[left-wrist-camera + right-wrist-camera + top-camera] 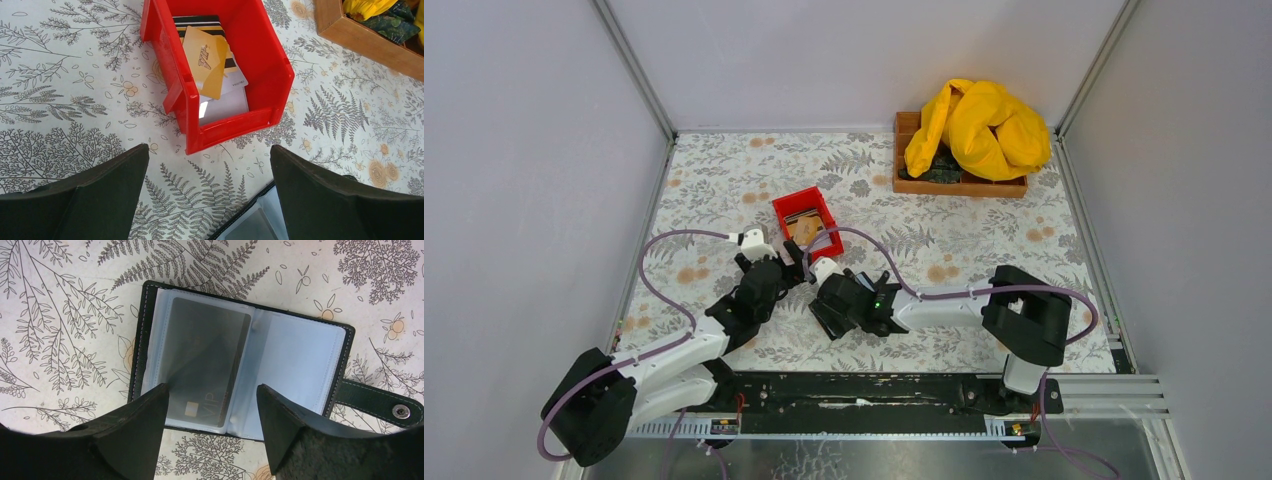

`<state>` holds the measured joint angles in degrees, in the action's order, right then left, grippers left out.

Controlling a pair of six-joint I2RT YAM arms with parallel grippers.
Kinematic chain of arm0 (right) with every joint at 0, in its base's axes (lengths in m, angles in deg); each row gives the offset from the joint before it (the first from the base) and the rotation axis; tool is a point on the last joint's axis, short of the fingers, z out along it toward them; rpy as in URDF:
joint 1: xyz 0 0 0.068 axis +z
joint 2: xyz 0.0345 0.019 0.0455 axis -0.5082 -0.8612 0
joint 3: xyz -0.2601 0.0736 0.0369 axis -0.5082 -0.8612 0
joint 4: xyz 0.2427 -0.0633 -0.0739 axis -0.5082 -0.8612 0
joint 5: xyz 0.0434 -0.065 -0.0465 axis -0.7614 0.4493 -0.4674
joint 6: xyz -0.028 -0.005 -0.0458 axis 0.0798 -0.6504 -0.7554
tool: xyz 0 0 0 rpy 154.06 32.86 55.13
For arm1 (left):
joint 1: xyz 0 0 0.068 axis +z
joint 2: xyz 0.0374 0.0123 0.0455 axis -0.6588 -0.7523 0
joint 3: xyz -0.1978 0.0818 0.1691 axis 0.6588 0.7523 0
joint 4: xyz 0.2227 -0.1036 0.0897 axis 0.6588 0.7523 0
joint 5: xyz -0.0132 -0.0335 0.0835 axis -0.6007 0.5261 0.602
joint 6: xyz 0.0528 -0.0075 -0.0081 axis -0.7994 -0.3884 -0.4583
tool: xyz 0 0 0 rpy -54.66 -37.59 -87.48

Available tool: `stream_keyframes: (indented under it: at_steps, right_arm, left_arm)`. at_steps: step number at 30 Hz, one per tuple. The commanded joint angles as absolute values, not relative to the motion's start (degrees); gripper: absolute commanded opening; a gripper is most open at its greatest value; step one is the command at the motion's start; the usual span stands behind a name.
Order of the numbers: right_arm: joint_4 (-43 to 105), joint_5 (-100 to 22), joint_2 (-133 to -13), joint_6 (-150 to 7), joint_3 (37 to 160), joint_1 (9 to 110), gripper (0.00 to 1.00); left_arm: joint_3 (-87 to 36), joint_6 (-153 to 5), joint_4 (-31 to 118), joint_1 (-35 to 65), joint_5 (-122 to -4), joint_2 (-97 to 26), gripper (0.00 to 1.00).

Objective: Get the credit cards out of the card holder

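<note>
The black card holder [295, 355] lies open flat on the table, its grey-blue plastic sleeves up. A dark card [205, 360] marked VIP sits inside its left sleeve. My right gripper [212, 392] is open and empty, hovering over the holder's near edge; in the top view the right gripper [829, 305] hides most of the holder. A corner of the holder [255, 222] shows in the left wrist view. Several cards [210, 65], tan, striped and white, lie in the red bin [270, 75]. My left gripper [210, 160] is open and empty just short of the bin.
The red bin [807, 218] stands mid-table beyond both grippers. A brown wooden tray [902, 180] holding a yellow cloth [979, 125] and dark items sits at the back right. Grey walls enclose the patterned table on three sides.
</note>
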<state>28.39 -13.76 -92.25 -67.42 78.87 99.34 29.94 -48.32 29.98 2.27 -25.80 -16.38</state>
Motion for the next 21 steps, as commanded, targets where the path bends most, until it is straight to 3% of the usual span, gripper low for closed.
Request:
stream_keyframes:
  at_steps: [1, 21]
  right_arm:
    - [28.80, -13.77, -90.24, -68.71, 82.00, 101.33, 0.72]
    - [29.47, -16.85, -91.21, -68.19, 83.71, 102.85, 0.73]
  left_arm:
    - [28.96, -48.09, 27.79, 2.20, -25.37, -16.58, 0.98]
    - [28.76, -48.27, 27.82, 2.28, -26.14, -16.95, 0.98]
